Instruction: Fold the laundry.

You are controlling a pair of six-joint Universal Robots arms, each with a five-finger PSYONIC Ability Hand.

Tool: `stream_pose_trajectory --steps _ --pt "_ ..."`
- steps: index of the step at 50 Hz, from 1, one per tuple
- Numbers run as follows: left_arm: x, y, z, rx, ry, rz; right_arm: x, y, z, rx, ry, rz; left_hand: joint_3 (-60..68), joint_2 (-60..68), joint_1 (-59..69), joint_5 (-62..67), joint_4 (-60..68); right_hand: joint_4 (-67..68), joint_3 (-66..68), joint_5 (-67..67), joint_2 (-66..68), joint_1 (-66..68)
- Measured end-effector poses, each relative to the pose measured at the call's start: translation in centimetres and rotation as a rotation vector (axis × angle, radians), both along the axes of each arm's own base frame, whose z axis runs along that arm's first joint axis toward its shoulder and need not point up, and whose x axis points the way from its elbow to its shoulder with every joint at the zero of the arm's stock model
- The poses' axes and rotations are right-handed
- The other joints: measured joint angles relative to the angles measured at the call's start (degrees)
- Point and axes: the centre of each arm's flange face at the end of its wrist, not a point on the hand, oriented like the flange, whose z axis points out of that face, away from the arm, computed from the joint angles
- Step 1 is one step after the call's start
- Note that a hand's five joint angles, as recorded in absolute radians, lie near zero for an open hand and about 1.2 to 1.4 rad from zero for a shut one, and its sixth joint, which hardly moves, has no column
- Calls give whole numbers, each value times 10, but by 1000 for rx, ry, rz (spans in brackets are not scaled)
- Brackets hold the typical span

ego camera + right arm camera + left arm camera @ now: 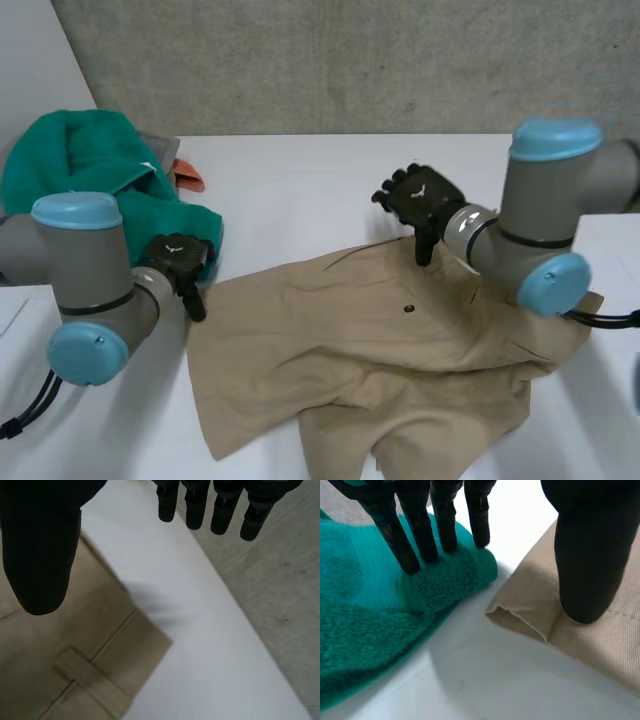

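Tan shorts (pixel 380 360) lie spread but rumpled on the white table (pixel 300 180), middle to right. The left hand (pixel 178 258) is open: its straight fingers (pixel 420 535) rest on the green towel (pixel 90 160), and its thumb is at the shorts' hem corner. The right hand (pixel 425 198) hangs spread wide over the waistband corner, near a belt loop (pixel 75 667) (nothing is gripped). We judge that each hand should pinch tan cloth only, with the left off the towel, before lifting.

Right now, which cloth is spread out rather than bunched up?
The beige garment, laid out wide and mostly flat; the green towel sits bunched in a heap.
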Motion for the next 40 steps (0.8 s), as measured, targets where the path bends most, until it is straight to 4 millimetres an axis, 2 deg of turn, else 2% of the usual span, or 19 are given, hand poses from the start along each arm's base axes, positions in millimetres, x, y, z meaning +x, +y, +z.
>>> stream_pose_trajectory --steps 4,7,9,10,13,18,23,27,28,29,31,32,35,36,38,39,40 --pt "-1 -3 -7 15 -5 -1 3 -10 -19 22 -1 -9 61 61 67 59 61 75 76 75 80 66" --pt "-2 -5 -10 20 -8 -1 4 -14 -29 34 -2 -16 118 116 120 100 112 177 178 166 182 172" --pt "-3 -6 -11 22 -11 0 4 -16 -36 43 -1 -21 277 279 239 186 284 413 416 409 430 414" --pt "-3 -6 -11 21 -12 1 4 -17 -37 45 -1 -23 341 340 258 202 352 487 489 477 504 482" --pt "-4 -8 -10 15 -14 3 4 -18 -39 46 -1 -32 418 418 259 201 440 540 537 512 539 494" --pt "-9 -15 1 -35 -1 -3 2 -22 -26 5 -9 -61 448 450 259 201 454 549 539 512 539 494" --pt "-19 -30 21 -123 20 -18 4 -34 5 -144 -67 -100 449 453 259 201 454 551 544 512 539 494" --pt "-36 -53 54 -294 39 -47 6 -52 44 -355 -167 -140 450 454 259 201 455 551 544 512 540 494" --pt "-43 -62 72 -382 50 -56 7 -59 64 -461 -220 -161 450 454 259 201 456 551 544 512 540 494" --pt "-48 -67 84 -439 60 -60 7 -63 76 -517 -249 -172 451 454 259 201 456 551 544 512 540 494" --pt "-58 -75 121 -597 94 -63 6 -68 107 -658 -328 -199 451 454 259 201 456 551 544 512 540 494" --pt "-63 -78 147 -702 124 -58 5 -69 129 -739 -381 -212 451 454 259 201 456 551 544 512 540 494" --pt "-68 -78 204 -913 196 -36 0 -67 169 -865 -480 -227 451 455 259 201 456 551 544 512 540 494" --pt "-68 -75 229 -1004 233 -23 -2 -63 187 -907 -527 -228 451 455 259 201 456 551 544 513 540 494" --pt "-68 -73 238 -1036 247 -18 -3 -61 194 -916 -543 -227 451 455 259 201 456 551 544 515 540 494" --pt "-68 -68 258 -1102 279 -9 -6 -53 208 -913 -577 -217 451 455 259 201 456 551 544 517 540 494" --pt "-69 -66 261 -1111 290 -9 -7 -47 211 -887 -582 -207 451 455 259 201 456 551 544 519 540 494"
